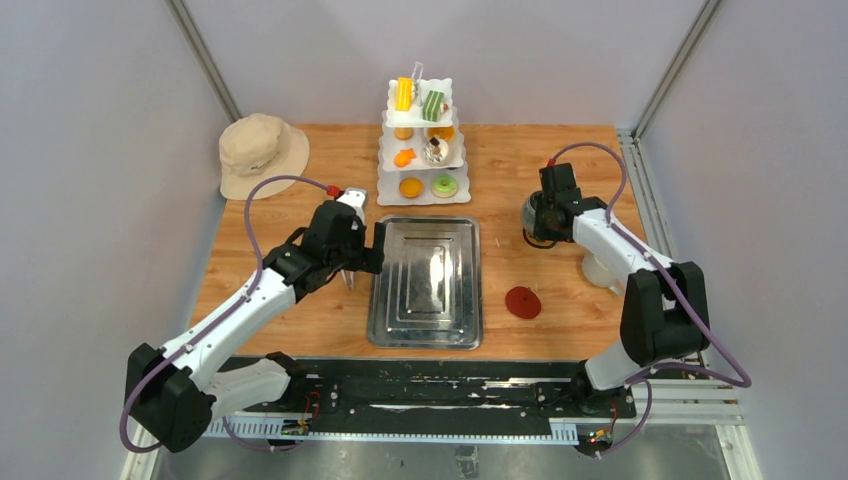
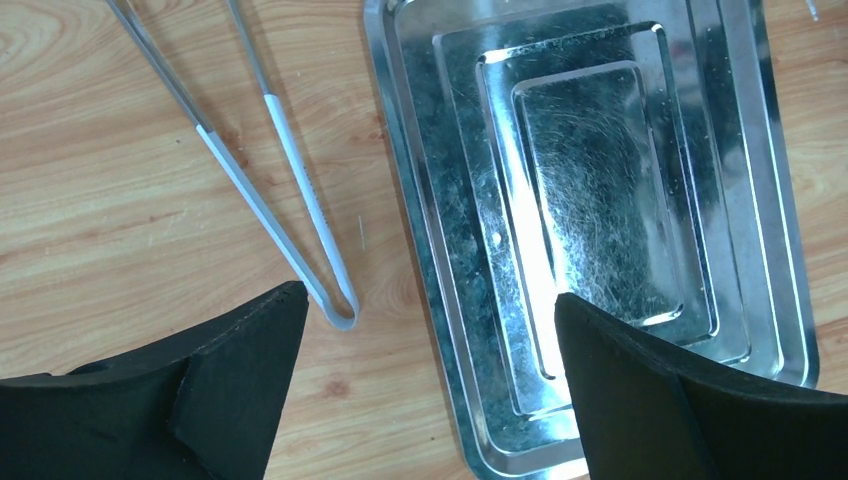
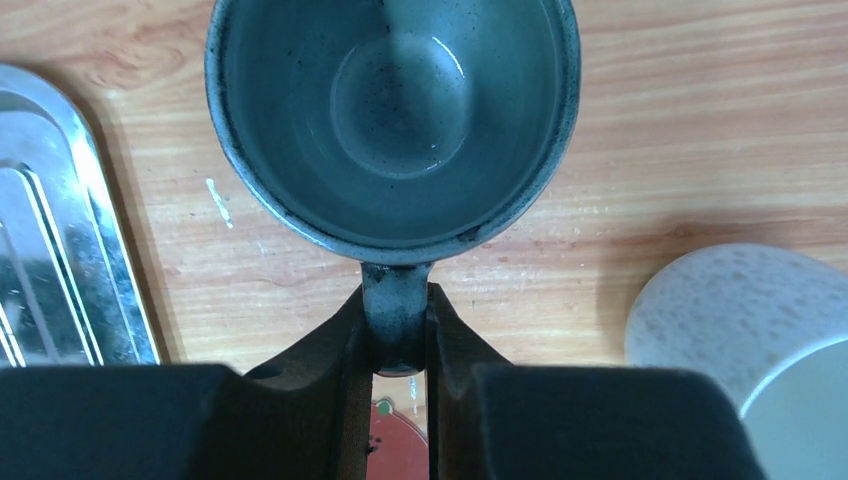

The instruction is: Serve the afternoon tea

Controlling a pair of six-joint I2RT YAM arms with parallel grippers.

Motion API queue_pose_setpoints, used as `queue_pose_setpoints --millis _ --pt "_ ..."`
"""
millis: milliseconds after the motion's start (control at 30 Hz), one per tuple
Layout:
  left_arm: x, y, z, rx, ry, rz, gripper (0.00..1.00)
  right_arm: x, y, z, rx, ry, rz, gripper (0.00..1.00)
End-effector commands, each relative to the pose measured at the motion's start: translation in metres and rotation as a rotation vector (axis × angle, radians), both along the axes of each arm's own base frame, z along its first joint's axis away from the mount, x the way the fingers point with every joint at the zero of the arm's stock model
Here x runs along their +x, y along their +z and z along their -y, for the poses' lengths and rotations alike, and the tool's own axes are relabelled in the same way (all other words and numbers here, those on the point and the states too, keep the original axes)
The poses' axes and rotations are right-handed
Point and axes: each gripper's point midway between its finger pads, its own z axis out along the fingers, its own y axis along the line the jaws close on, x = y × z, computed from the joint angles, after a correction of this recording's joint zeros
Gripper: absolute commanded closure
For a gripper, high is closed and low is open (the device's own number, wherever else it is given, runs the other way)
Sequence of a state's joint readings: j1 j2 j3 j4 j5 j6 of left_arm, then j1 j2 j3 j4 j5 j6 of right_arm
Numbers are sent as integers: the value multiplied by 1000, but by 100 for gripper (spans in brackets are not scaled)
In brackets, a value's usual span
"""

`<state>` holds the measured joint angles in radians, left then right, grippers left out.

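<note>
The toy pastries sit on a white three-tier stand [image 1: 422,140]: an orange one [image 1: 404,93] and a green one [image 1: 433,104] on top, an orange donut [image 1: 410,187] and a green donut [image 1: 445,185] at the bottom. My right gripper [image 3: 398,320] is shut on the handle of the grey mug [image 3: 395,110], which is upright and empty, right of the tray [image 1: 530,212]. The white mug [image 3: 740,330] stands just beside it, partly under my right arm [image 1: 600,268]. My left gripper [image 2: 430,330] is open and empty over the tray's left edge.
The steel tray [image 1: 425,280] lies at the centre with nothing in it. Metal tongs [image 2: 290,190] lie on the wood left of it. A flat red round piece [image 1: 522,302] lies right of the tray. The beige hat [image 1: 260,150] is at the back left.
</note>
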<state>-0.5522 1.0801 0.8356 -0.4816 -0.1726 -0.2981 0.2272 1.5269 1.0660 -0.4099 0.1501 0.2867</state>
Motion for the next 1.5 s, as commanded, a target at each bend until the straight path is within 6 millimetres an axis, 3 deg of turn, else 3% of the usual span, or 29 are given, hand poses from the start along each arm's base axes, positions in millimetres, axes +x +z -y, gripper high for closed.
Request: queue_pose_setpoints --millis 0,500,533,633,700,767,867,933,1067,1167,1267,1367,1467 --pt "-3 10 2 -30 1 16 2 10 -1 1 -35 -11 42 99" --pt "-1 4 1 -4 11 -5 2 -6 -22 8 -65 -35 -14 99" --pt "-1 3 1 -2 10 -7 2 -7 -22 8 -60 -31 -17 95" --pt "-1 2 1 -1 8 -10 2 -10 -19 3 -37 -18 -14 57" --pt "0 3 1 -2 10 -7 2 -11 -13 1 -24 -10 -9 43" --pt "1 4 2 -4 10 0 2 -13 -2 2 -21 -6 -1 36" --pt "3 6 3 -4 7 6 2 -18 24 7 -37 -7 33 33" --pt "4 5 3 1 6 1 2 -23 45 17 -70 -24 75 33" --pt "4 3 4 3 0 -6 2 -45 77 67 -91 -176 141 34" --pt "5 4 4 -2 3 7 2 -70 81 122 -46 -387 173 34" --pt "8 5 5 -1 3 18 2 -97 69 160 83 -590 162 33" --pt "9 3 6 5 -4 10 2 -107 58 171 206 -698 167 31" --pt "10 -2 9 6 -18 -6 2 -99 55 170 286 -700 217 27"
